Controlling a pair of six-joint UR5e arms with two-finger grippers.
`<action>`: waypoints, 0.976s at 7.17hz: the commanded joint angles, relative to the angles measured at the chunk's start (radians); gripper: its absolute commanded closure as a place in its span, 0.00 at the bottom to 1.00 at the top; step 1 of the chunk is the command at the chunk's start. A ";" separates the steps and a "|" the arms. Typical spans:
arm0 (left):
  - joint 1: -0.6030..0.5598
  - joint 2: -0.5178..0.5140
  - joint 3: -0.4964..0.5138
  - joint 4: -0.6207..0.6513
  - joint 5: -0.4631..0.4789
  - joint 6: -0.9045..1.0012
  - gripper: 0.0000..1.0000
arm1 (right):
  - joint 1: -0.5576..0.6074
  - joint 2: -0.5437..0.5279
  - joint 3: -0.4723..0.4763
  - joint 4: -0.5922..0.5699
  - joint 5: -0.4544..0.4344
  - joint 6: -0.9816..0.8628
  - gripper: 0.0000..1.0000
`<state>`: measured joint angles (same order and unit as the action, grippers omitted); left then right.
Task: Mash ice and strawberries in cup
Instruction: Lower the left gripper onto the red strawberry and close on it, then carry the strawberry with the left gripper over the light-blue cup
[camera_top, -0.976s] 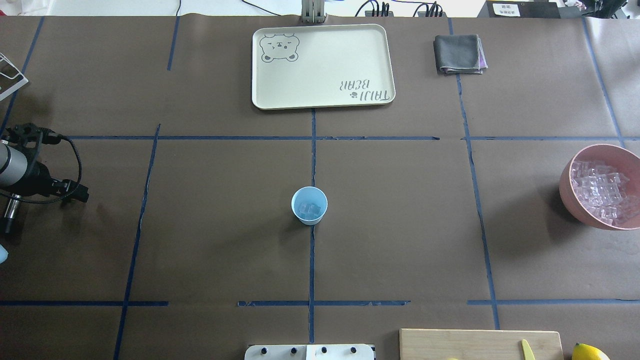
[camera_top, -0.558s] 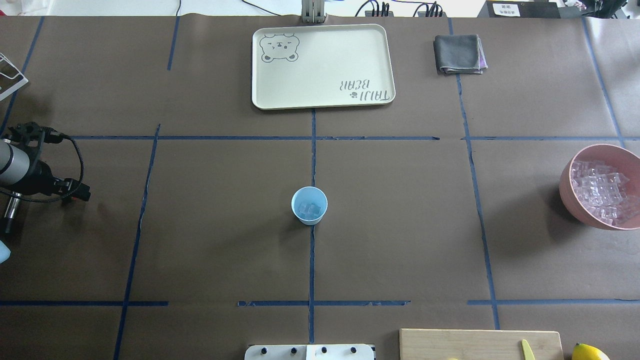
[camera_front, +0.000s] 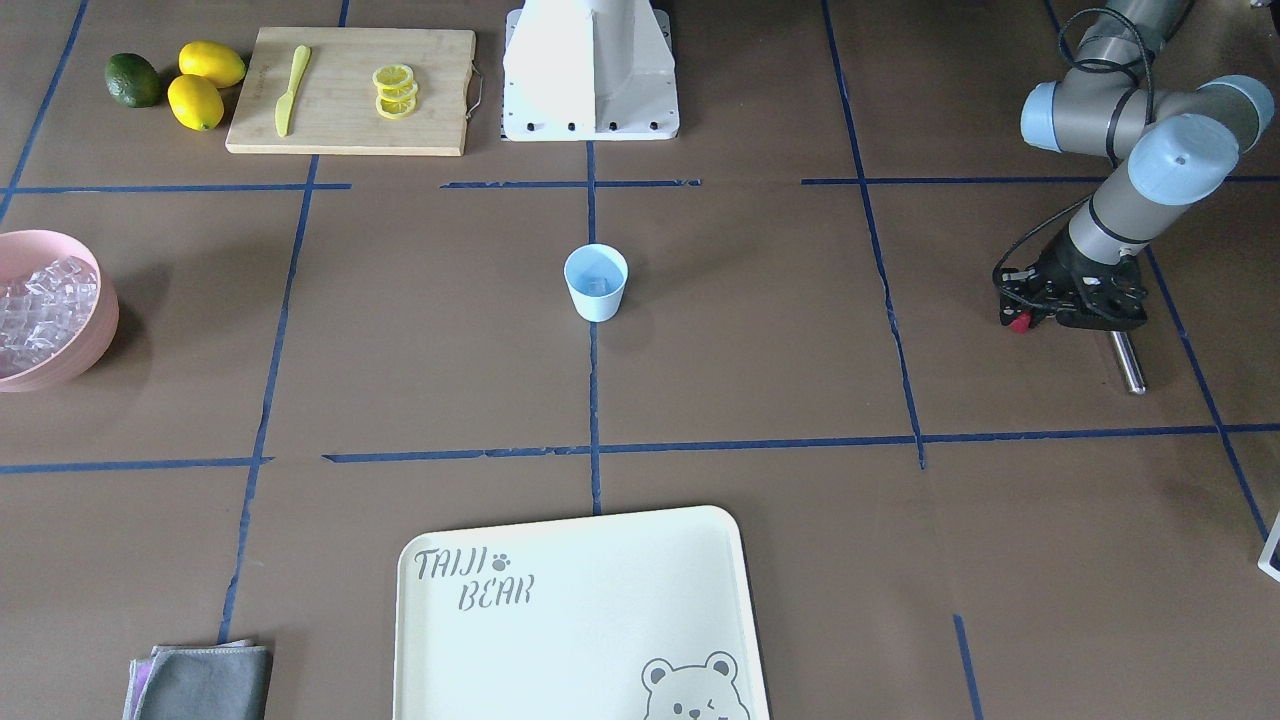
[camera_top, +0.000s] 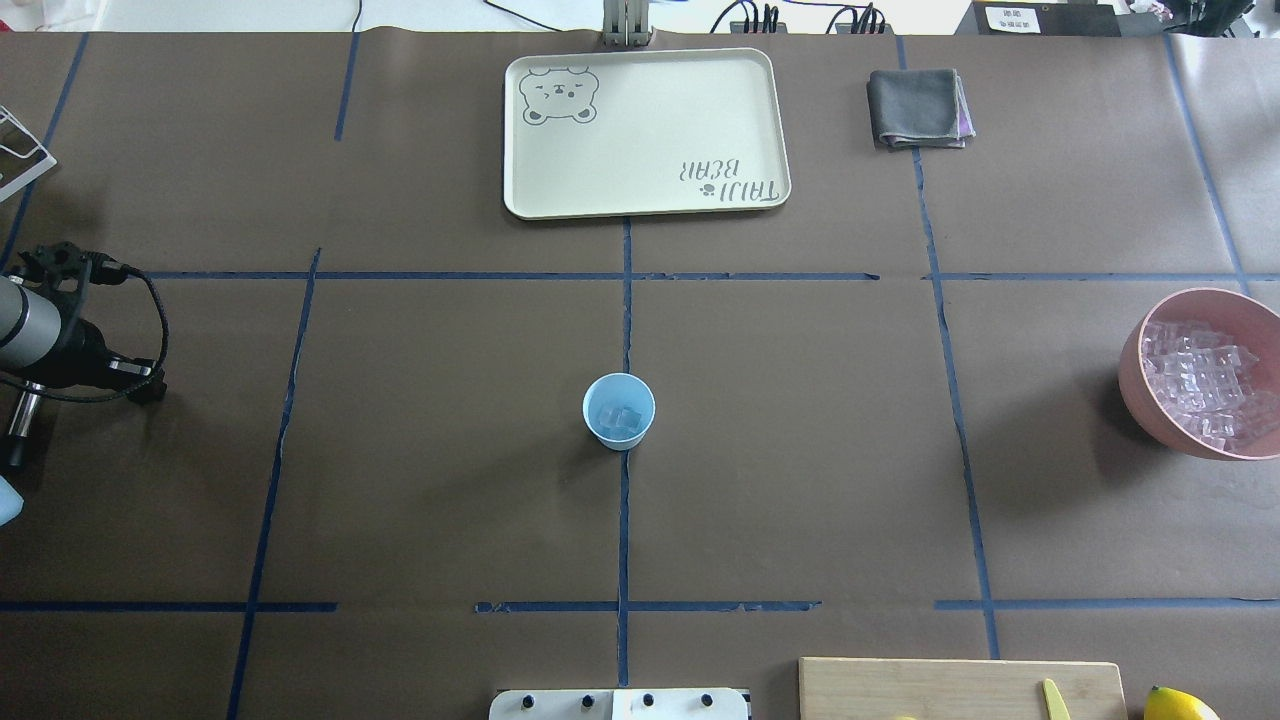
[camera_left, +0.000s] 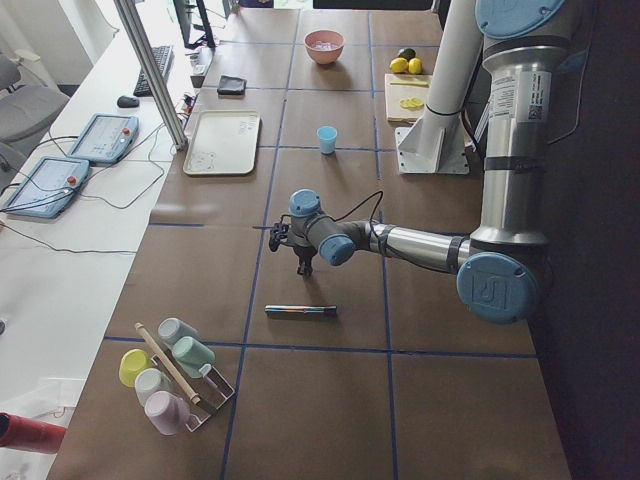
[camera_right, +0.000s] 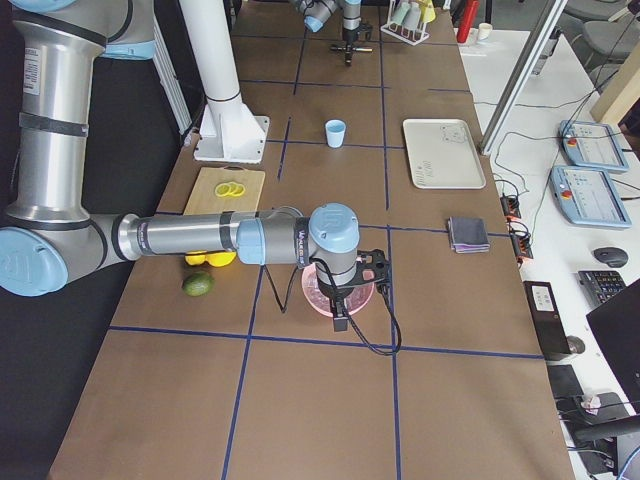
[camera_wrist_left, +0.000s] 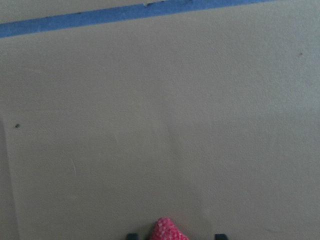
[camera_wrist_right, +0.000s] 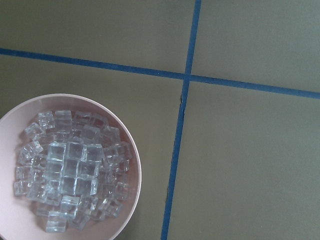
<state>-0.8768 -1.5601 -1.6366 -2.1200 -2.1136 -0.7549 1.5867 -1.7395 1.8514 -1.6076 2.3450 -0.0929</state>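
- Red strawberry (camera_wrist_left: 167, 231) is between the fingers of the left pincer (camera_wrist_left: 175, 237), which is closing on it, low over the worktop (camera_wrist_left: 150, 125).
- Clear ice (camera_top: 622, 419) lies in the blue cup (camera_top: 592, 402), which stands upright in the middle of the worktop.
- From the left pincer the cup is well apart, off to the robot's right, so that arm must carry the strawberry across.
- Right pincer (camera_right: 341, 320) hangs over the pink bowl (camera_wrist_right: 131, 150) of more ice. I cannot tell if it is open.
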 joint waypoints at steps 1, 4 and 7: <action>-0.002 -0.001 -0.026 0.005 -0.003 0.000 0.99 | -0.001 0.000 0.000 0.000 0.000 0.001 0.01; -0.004 -0.076 -0.132 0.014 0.029 -0.004 0.99 | -0.001 0.000 0.002 0.000 0.000 0.001 0.01; 0.043 -0.326 -0.163 0.267 0.057 -0.134 0.99 | -0.001 0.000 0.002 0.000 0.000 0.001 0.01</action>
<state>-0.8622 -1.7800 -1.7821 -1.9753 -2.0623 -0.8392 1.5862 -1.7395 1.8531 -1.6075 2.3455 -0.0920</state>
